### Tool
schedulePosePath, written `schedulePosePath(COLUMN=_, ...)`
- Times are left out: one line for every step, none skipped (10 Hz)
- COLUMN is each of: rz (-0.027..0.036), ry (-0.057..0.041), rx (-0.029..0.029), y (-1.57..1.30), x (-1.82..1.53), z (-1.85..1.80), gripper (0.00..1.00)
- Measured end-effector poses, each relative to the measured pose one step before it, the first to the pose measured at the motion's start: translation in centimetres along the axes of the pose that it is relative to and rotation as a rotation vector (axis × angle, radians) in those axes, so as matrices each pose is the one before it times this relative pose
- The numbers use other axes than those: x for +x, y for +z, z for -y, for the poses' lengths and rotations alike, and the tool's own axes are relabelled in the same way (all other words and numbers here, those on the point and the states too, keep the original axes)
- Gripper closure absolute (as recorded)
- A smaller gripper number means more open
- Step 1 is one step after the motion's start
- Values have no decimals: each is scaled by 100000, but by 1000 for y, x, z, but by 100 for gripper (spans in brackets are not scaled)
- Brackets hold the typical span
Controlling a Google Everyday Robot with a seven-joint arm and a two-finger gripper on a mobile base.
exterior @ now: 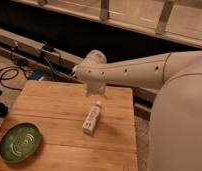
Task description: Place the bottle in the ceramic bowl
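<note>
The slim white plastic bottle (92, 119) lies flat on the wooden board (54, 100), apart from the glossy green ceramic bowl (19, 125), since the gripper (96, 92), which holds nothing, hangs above its cap, likely aligning.

No legible text, even on bottle (92, 119)

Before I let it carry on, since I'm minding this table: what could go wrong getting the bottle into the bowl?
1. The bottle lies flat on the wooden table, and the gripper hangs near its cap end without holding it. A slightly off descent may roll or push it away instead of grasping it.
2. The bowl sits at the table's front left corner, close to the edges. A clumsy drop there might knock it off.
</note>
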Motion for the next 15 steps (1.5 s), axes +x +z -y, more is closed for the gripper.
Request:
schedulePosePath(rz=-1951, ry=748, rx=406, y=900, x=332, z=158, gripper=35)
schedulePosePath(rz=-2296, ry=1494, rx=476, y=928, x=366, z=511, gripper=35)
schedulePosePath(rz=-1765, ry=1579, rx=257, y=1046, x=194, z=465, gripper=35)
schedulePosePath(rz=-1884, ry=893, rx=53, y=692, x=487, z=-115, gripper=35)
schedulePosePath(rz=304, ry=-104, rx=-692, y=-84, x=-48, z=-282, gripper=35)
schedulePosePath(rz=76, ry=92, rx=203, y=8, x=-47, z=111, gripper=35)
schedulePosePath(rz=-108, ry=323, rx=98, y=-1, x=-1, z=160, gripper=35)
schedulePosePath(rz=-86, ry=44, rx=50, y=4, x=17, z=35, gripper=35)
schedulePosePath(rz=-311, ry=-113, rx=228, y=-12, x=67, z=-15, gripper=35)
schedulePosePath(rz=-2773, ry=-663, rx=786, y=483, x=337, z=155, gripper=35)
schedulePosePath(rz=-2389, ry=-401, rx=283, y=860, x=288, z=62, gripper=35)
schedulePosePath(rz=-2701, ry=-47, rx=169, y=945, x=374, z=13, gripper=35)
schedulePosePath(rz=-2224, ry=-244, rx=519, y=870, x=287, z=44, gripper=35)
schedulePosePath(rz=-3595, ry=-1009, rx=812, y=1470, x=547, z=-266, gripper=35)
schedulePosePath(rz=-3247, ry=-1007, rx=693, y=1647, x=540, z=-386, gripper=35)
